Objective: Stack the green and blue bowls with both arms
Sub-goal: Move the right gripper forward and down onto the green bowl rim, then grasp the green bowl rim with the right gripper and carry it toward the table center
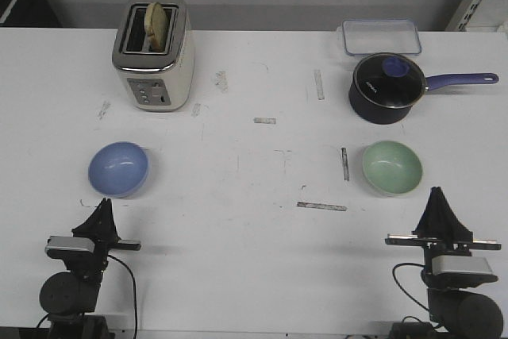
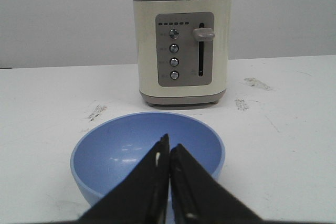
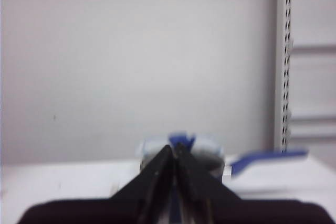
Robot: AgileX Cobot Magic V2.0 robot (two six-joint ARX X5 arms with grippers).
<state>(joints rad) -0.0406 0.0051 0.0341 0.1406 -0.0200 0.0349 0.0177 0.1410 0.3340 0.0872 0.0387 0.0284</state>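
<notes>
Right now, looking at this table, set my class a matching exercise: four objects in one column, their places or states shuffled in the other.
Objects
1. blue bowl
2. green bowl
3. toaster
4. saucepan

Descriptions
A. lidded, behind the green bowl
B. bread in its slot
C. empty, ahead of the left gripper
D. empty, ahead of the right gripper

Pairs: 1-C, 2-D, 3-B, 4-A

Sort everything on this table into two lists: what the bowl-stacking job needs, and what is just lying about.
Needed for the job:
blue bowl
green bowl
left gripper, shut
right gripper, shut

Just lying about:
toaster with bread in one slot
navy saucepan with glass lid
clear plastic container
</notes>
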